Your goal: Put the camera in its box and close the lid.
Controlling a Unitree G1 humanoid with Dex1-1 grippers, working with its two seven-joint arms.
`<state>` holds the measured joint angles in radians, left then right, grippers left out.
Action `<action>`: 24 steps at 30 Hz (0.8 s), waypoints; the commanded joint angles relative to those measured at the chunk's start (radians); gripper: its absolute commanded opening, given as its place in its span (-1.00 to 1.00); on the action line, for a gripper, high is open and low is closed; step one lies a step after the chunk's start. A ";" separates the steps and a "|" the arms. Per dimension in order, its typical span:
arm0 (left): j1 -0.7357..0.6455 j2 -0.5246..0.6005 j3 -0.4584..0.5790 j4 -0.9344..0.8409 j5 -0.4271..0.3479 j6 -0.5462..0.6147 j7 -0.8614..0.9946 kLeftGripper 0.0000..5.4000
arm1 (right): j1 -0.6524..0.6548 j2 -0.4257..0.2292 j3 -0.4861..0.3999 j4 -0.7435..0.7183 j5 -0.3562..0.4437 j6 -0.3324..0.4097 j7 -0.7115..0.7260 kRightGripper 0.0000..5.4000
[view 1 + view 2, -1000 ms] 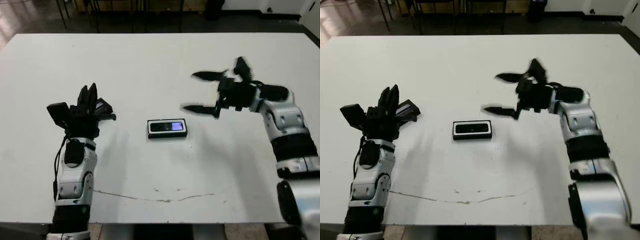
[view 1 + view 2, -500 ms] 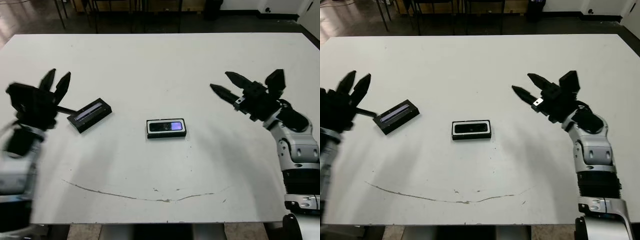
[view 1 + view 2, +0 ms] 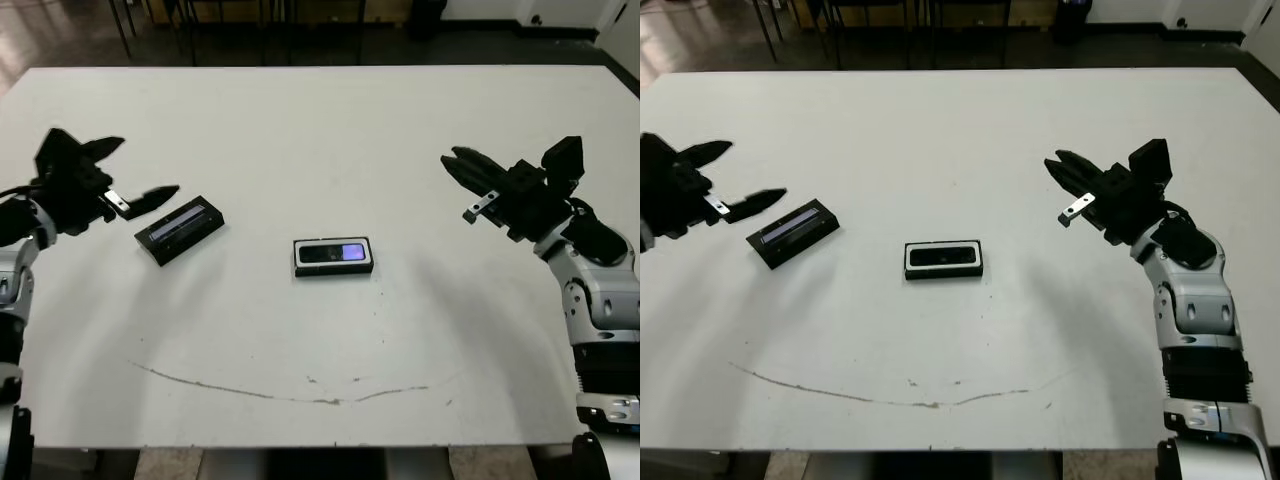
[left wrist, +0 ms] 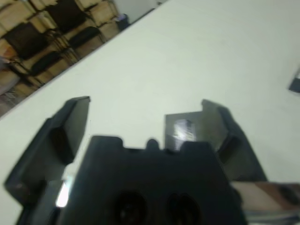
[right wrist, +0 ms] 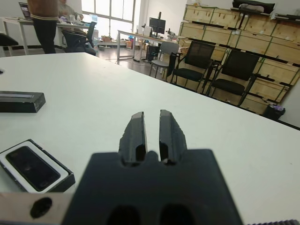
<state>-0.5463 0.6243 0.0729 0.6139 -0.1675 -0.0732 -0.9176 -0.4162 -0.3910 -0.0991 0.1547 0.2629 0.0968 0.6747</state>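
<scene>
Camera (image 3: 334,253) lies in the box (image 3: 299,258) near the middle of the white table (image 3: 320,130), its glossy bluish panel facing up. The lid (image 3: 180,229) lies flat and apart on the robot's left side, its pale stripe up, nothing between it and the box. The left gripper (image 3: 130,172) hovers just beside the lid's outer end, its fingers spread wide and empty. The right gripper (image 3: 470,175) hangs well to the right of the box, fingers nearly together, holding nothing. A thin brownish scratch (image 3: 290,392) curves along the table's near part. No writing can be read. Beyond the table stand black chairs (image 5: 220,75) and a person (image 5: 44,23).
</scene>
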 commanded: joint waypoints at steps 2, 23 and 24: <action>-0.014 -0.046 -0.005 0.078 -0.032 0.072 -0.040 0.99 | 0.019 -0.015 0.009 0.012 -0.006 0.023 0.002 -1.00; 0.008 -0.031 -0.117 0.260 0.203 -0.094 0.094 0.99 | 0.021 -0.017 0.007 0.050 0.013 0.023 0.025 -1.00; 0.010 -0.028 -0.124 0.260 0.215 -0.110 0.102 0.99 | 0.022 -0.017 0.007 0.048 0.013 0.024 0.024 -1.00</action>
<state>-0.5566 0.5824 -0.0286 0.8565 0.0149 -0.1755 -0.8257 -0.4148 -0.3983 -0.0965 0.1944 0.2799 0.1132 0.6949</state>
